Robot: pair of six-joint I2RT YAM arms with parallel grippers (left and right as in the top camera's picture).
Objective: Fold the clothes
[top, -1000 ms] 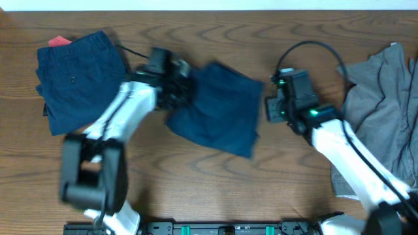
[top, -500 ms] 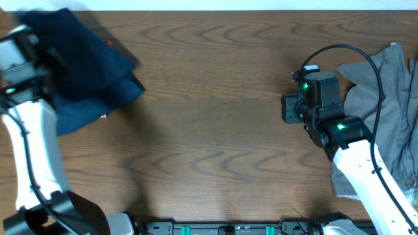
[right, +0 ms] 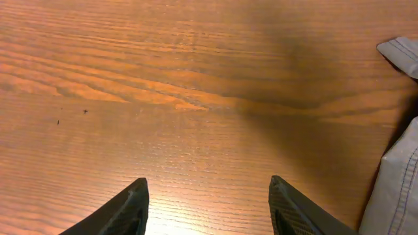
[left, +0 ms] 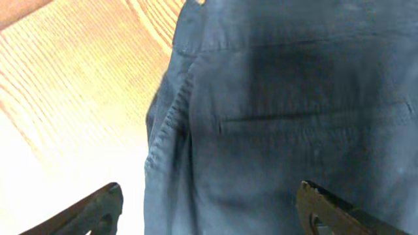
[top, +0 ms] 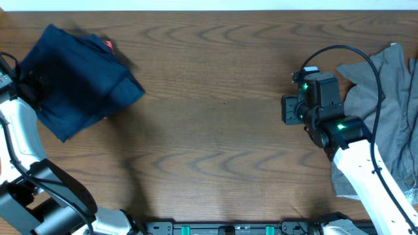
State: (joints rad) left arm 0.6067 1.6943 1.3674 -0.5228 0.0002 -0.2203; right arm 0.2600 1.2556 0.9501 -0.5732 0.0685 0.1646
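At the near edge of the wooden table (top: 215,143), we see both white arms reaching away from us. The right arm (top: 362,163) comes up from the lower right corner, with a black cable (top: 366,59) looping over it.

The right gripper (right: 209,209) hovers over bare wood to the right of the table's middle. Its fingers are about half open, with nothing between them. Just to its right lies the grey garment (top: 385,98), loose and crumpled, running along the table's right edge from near to far. In the right wrist view a grey corner and a seamed edge (right: 400,189) show at the right border, apart from the fingers.

The left arm (top: 19,140) climbs along the table's left edge toward the far left corner. The left gripper (left: 209,219) is there, its two dark fingertips (left: 98,209) set wide apart, and navy cloth fills the view between and beyond them. We cannot tell whether the tips touch the cloth.

Farthest from us, the pile of navy clothes (top: 78,78) sits in the far left corner, a folded piece lying at an angle on top, its outline blurred from overhead. The left wrist view shows a stitched seam and a slit pocket on it. A small red tag (top: 108,46) peeks out at the pile's far edge.
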